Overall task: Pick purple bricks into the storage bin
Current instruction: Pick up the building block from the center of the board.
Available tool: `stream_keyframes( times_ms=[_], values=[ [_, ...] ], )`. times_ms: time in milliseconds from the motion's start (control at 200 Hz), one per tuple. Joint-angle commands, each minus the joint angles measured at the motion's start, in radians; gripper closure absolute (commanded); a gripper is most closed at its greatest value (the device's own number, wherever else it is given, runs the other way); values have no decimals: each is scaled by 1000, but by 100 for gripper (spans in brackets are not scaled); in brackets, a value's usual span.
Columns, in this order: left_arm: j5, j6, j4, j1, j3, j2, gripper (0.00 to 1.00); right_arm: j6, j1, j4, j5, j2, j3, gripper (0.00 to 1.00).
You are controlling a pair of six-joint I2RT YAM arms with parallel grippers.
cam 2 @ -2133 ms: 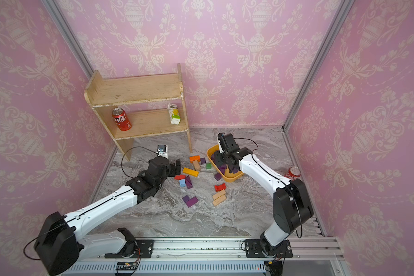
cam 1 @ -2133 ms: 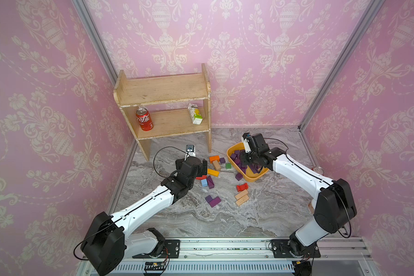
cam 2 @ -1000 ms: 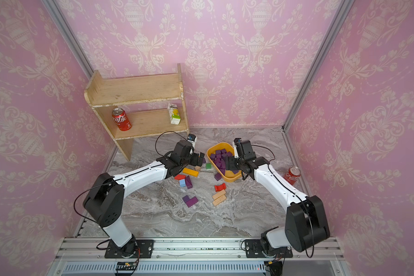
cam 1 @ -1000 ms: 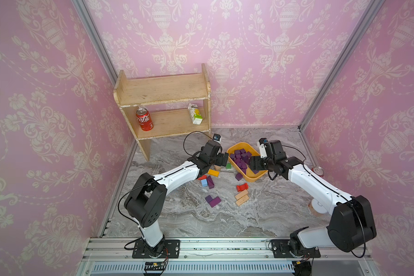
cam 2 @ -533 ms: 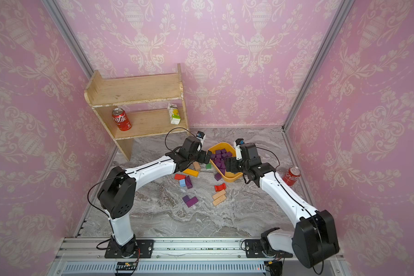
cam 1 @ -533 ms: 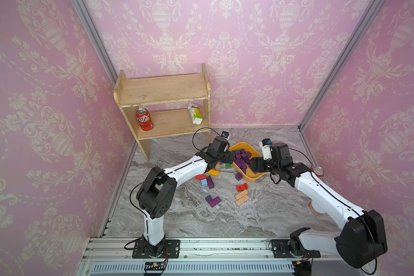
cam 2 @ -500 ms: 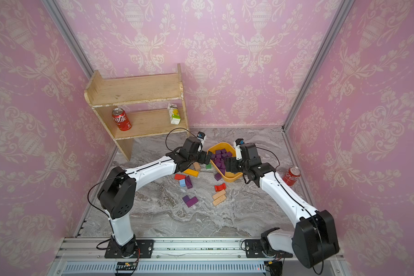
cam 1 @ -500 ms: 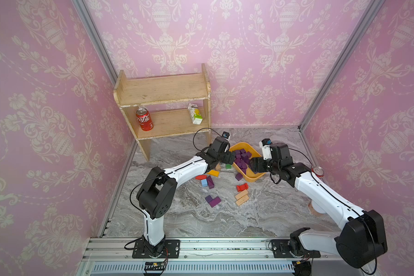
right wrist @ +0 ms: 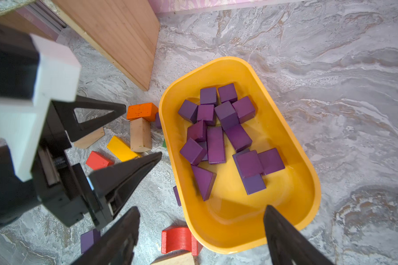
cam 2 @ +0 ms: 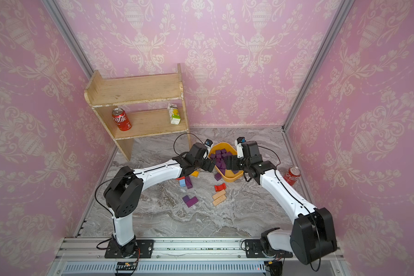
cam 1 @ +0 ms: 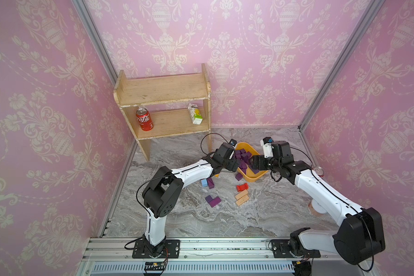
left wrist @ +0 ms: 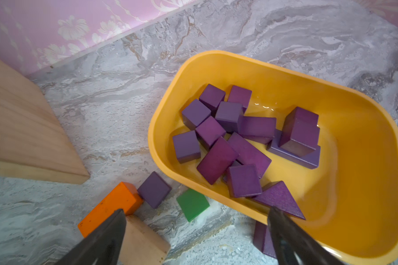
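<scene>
Storage bin: on the marble floor, right of the wooden shelf, holding perhaps fifteen purple bricks; several more lie loose to its near left. Left gripper, right gripper: jaws wide, empty, flanking the bin.

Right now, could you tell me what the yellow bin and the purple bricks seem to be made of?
The bin looks like glossy moulded plastic: smooth rounded rim, bright reflections. The purple bricks look like stained or painted wood: matte faces, faint grain, crisp edges.

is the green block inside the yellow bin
No, the green block lies on the marble floor just outside the storage bin, close to its rim.
</scene>
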Motion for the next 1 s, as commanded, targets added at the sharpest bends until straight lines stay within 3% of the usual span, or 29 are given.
stream_keyframes(
  times_ms=[0, 390, 996],
  values=[
    [34, 65, 39, -16, -37, 8, 4, 30, -19, 8, -21, -9, 21, 14],
    [36, 48, 119, -66, -264, -91, 7, 31, -67, -25, -39, -40, -33, 13],
    [193, -15, 264, -79, -218, 19, 18, 35, -89, -66, -6, -61, -49, 9]
  ],
)
